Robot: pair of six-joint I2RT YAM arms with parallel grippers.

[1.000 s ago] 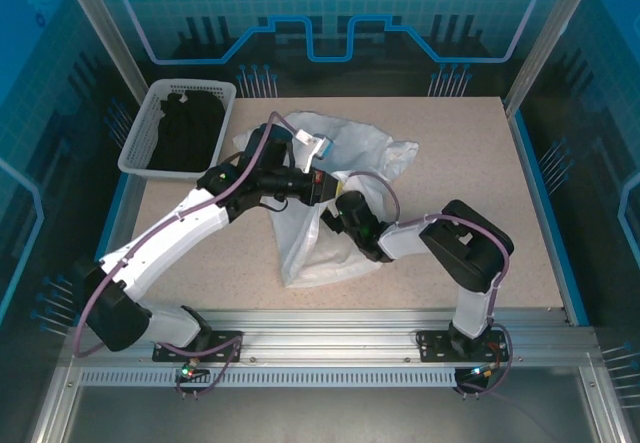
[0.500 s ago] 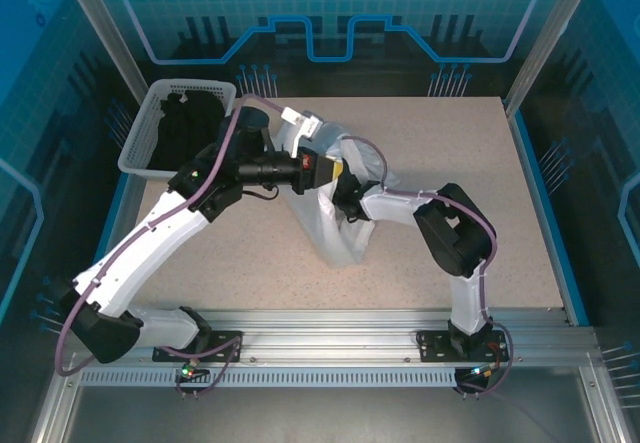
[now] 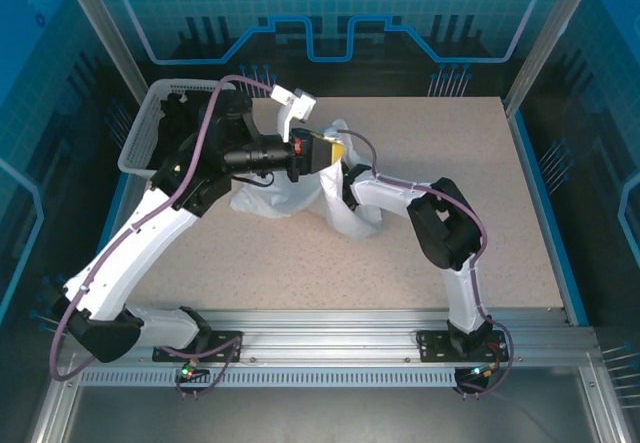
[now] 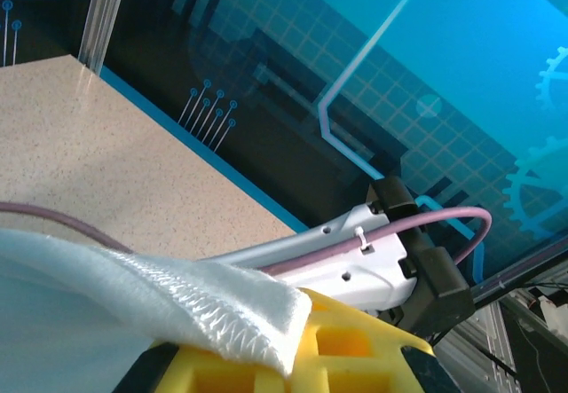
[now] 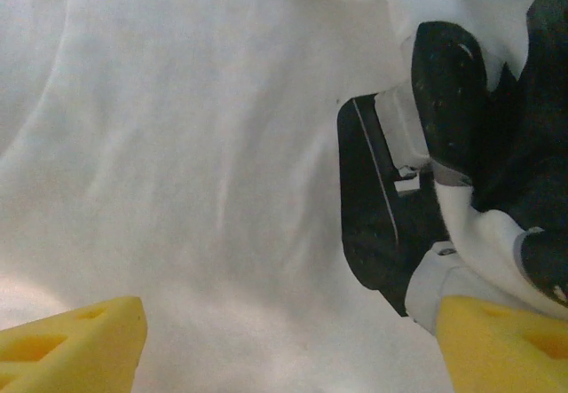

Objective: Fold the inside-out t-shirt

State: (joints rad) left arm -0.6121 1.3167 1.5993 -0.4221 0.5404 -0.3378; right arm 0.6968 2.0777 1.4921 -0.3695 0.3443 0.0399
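1. Near the middle of the worktop, the white t-shirt hung bunched from the left claw, which was clamped on its hem.
2. Right claw stood wide apart, just beside the cloth.

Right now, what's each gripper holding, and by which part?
Left gripper pinches the white t-shirt by a stitched edge; right gripper is open, holding nothing.

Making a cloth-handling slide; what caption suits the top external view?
Left gripper holds the white t-shirt bunched up; right arm reaches toward it.
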